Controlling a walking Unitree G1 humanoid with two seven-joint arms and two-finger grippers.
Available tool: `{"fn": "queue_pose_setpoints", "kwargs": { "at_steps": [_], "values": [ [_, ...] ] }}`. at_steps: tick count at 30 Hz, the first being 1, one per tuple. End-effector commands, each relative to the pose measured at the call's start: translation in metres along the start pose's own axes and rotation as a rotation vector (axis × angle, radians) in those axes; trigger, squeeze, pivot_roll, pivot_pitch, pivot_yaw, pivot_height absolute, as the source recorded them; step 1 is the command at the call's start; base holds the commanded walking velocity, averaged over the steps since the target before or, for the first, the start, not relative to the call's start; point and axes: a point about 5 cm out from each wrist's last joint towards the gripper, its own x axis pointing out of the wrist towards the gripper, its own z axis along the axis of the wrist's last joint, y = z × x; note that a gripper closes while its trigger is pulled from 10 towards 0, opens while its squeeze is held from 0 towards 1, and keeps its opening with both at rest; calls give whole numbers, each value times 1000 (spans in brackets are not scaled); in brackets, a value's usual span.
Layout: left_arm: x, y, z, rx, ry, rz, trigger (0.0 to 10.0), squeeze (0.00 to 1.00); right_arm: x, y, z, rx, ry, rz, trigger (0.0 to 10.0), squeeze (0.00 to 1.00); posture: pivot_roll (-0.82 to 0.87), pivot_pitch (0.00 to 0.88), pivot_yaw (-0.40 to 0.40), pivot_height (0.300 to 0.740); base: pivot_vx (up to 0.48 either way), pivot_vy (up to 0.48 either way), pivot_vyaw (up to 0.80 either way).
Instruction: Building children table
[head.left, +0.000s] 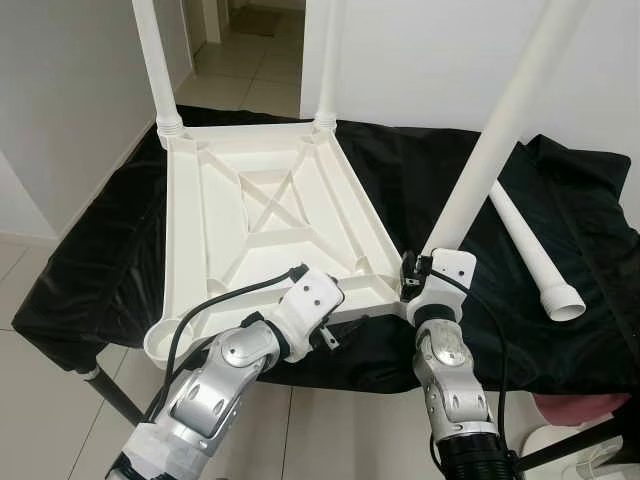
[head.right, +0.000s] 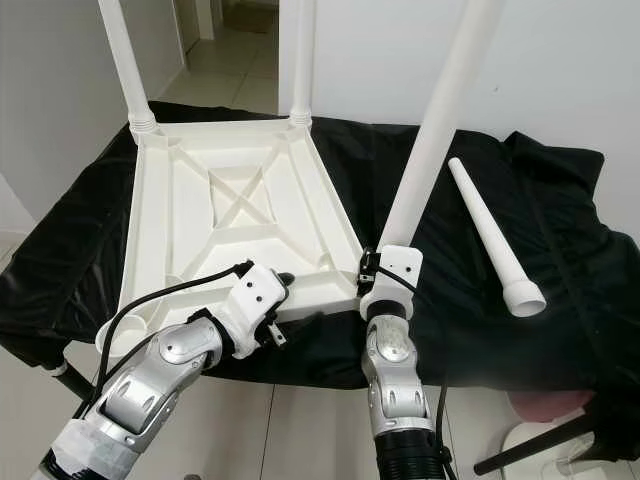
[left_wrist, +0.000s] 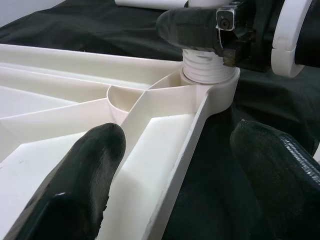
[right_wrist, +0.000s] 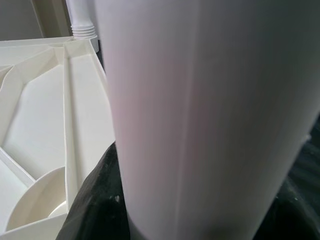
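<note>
Left eye view: the white tabletop (head.left: 262, 215) is laid upside down on the black cloth (head.left: 590, 240) so its corner sockets face up. A third leg (head.left: 500, 130) is pinched by the right gripper (head.left: 412, 275) and stood in the near corner socket. The tabletop's near edge is straddled by the left gripper (left_wrist: 175, 165), fingers spread, seemingly to steady it. One leg (head.left: 535, 250) lies waiting.

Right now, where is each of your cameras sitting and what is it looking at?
Left eye view and right eye view: on my head, looking down at the upside-down tabletop on the black cloth; both arms show.
Left wrist view: along the left tool, astride the tabletop's edge.
Right wrist view: pressed against the white leg.
Shared: that leg in its corner socket.
</note>
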Motion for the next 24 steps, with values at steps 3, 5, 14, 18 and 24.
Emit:
{"fn": "queue_pose_setpoints", "kwargs": {
  "at_steps": [3, 5, 14, 18, 24],
  "values": [
    [1, -4, -2, 6, 9, -28, 10000, 0, -7, -7, -11, -17, 54, -51, 10000, 0, -7, 0, -67, 740, 0, 0, 0],
    [0, -3, -2, 7, 11, -28, 10000, 0, -6, -13, -9, -26, 49, -61, 10000, 0, -7, 2, -70, 740, 0, 0, 0],
    [-1, -5, -3, 0, 10, -21, 10000, 0, -1, -20, 3, -36, -15, 41, 10000, 1000, -6, 17, -79, 740, 0, 0, 0],
    [-2, -6, -3, -6, 10, -17, 10000, 0, 2, -23, 8, -50, -34, 128, 10000, 1000, -1, 24, -81, 740, 0, 0, 0],
    [-4, -5, -3, -5, 14, -9, 10000, 0, 5, -20, 11, -34, -42, 305, 10000, 0, 5, 28, -77, 740, 0, 0, 0]
  ]
}}
